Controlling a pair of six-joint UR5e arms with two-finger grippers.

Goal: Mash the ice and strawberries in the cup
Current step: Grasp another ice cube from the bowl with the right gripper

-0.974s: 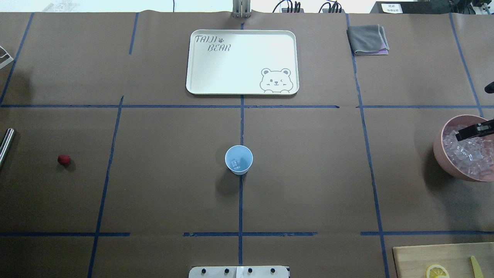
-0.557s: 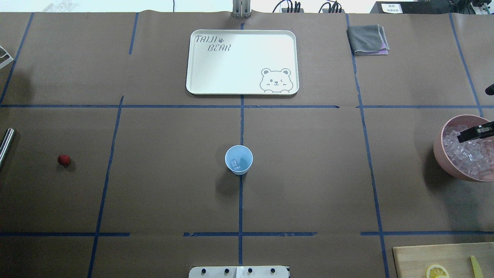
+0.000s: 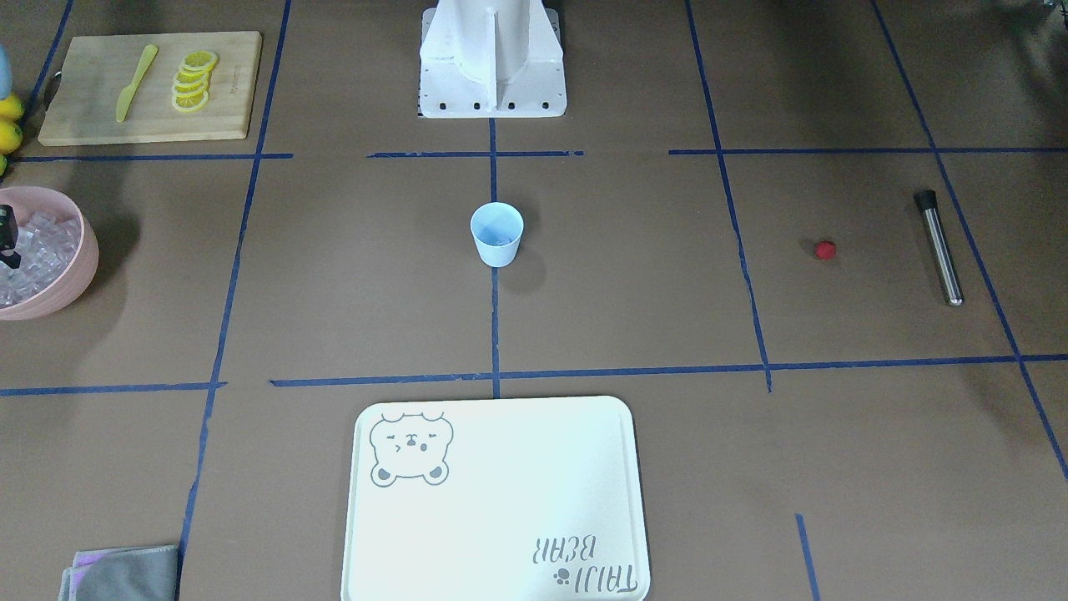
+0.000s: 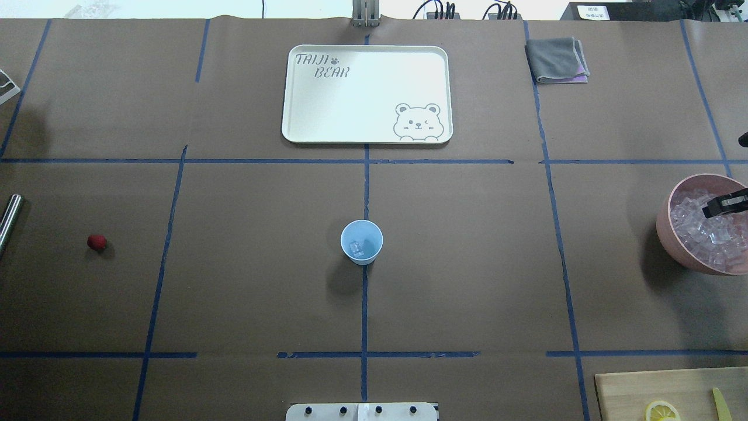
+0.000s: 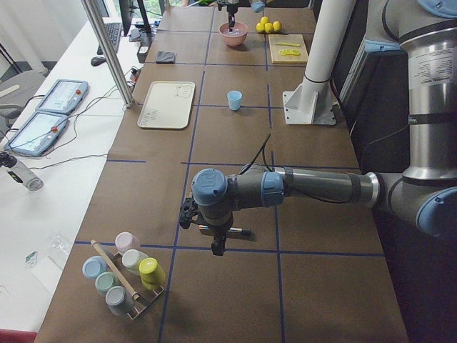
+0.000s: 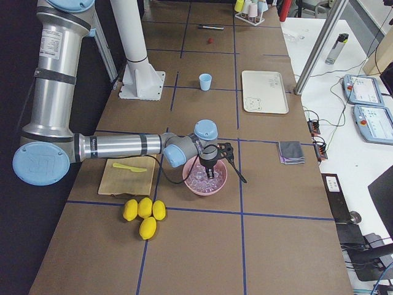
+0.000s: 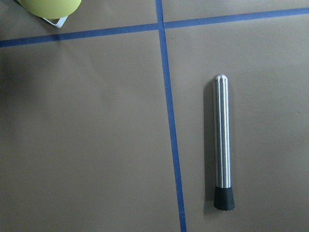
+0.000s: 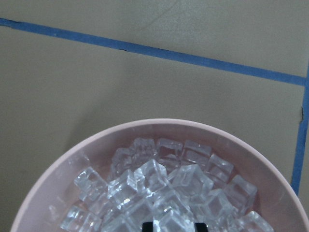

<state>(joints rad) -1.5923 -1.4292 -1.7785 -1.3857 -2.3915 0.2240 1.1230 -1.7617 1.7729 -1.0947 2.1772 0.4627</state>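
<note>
Though the left gripper [image 5: 214, 243] hangs where its jaws cannot be told, the right gripper [image 8: 174, 225] has closed partway in the pink bowl [image 4: 663, 225] among ice [image 8: 159, 188]; the cup [image 4: 362, 241], ice inside, sits mid-table; the strawberry [image 4: 97, 242] lies well apart on the left.

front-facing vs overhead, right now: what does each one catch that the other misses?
Only front-facing: the whole metal rod, the full cutting board with its row of lemon slices and yellow knife, whole lemons, and the robot's base.
Only overhead: the whole grey cloth and the cables past the table's far edge.
Both: the cup with ice in it, the strawberry, the tray, and the pink bowl of ice.
</note>
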